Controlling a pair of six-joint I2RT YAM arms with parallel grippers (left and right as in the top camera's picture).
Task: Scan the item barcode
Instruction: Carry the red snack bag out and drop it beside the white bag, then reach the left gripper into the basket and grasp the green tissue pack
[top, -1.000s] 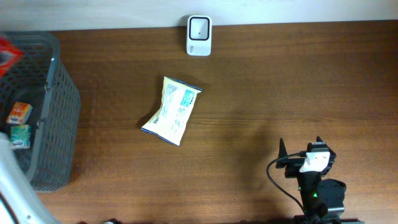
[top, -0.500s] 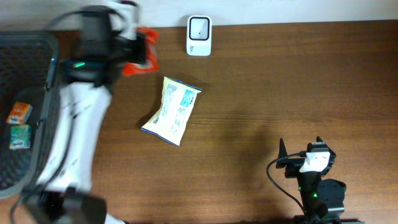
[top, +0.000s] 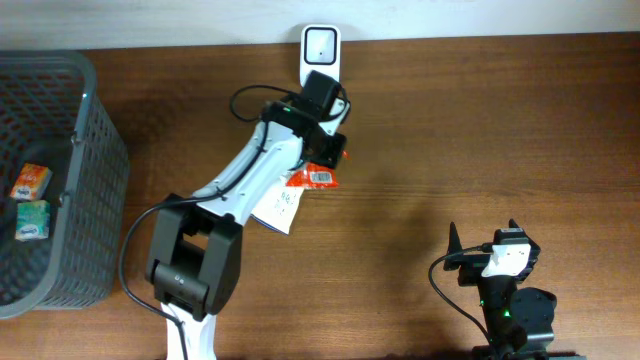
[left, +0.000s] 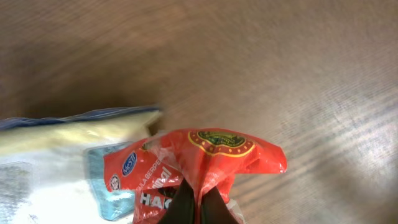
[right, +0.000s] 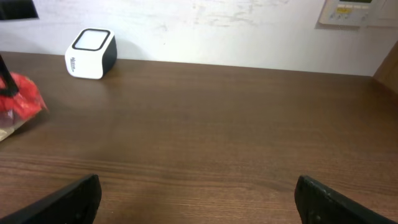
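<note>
My left gripper (left: 198, 205) is shut on the top fold of a red snack packet (left: 211, 155). From overhead the packet (top: 314, 178) hangs below the gripper (top: 328, 155) with a white barcode label facing up, just in front of the white scanner (top: 320, 56). It hovers over the edge of a yellow-and-white snack bag (top: 278, 206) lying on the table. The right wrist view has the scanner (right: 91, 53) at upper left and the red packet (right: 23, 94) at the left edge. My right gripper (right: 199, 199) stands open, low at the table's front right, holding nothing.
A grey mesh basket (top: 95, 215) stands at the left edge with an orange box (top: 31, 181) and a green box (top: 32, 221) inside. The left arm (top: 240, 190) stretches diagonally across the yellow bag. Brown tabletop (top: 480, 140) spreads to the right.
The left arm has swung from the basket side rightward with the red packet, ending over the yellow bag in front of the scanner. The right arm has not moved.
</note>
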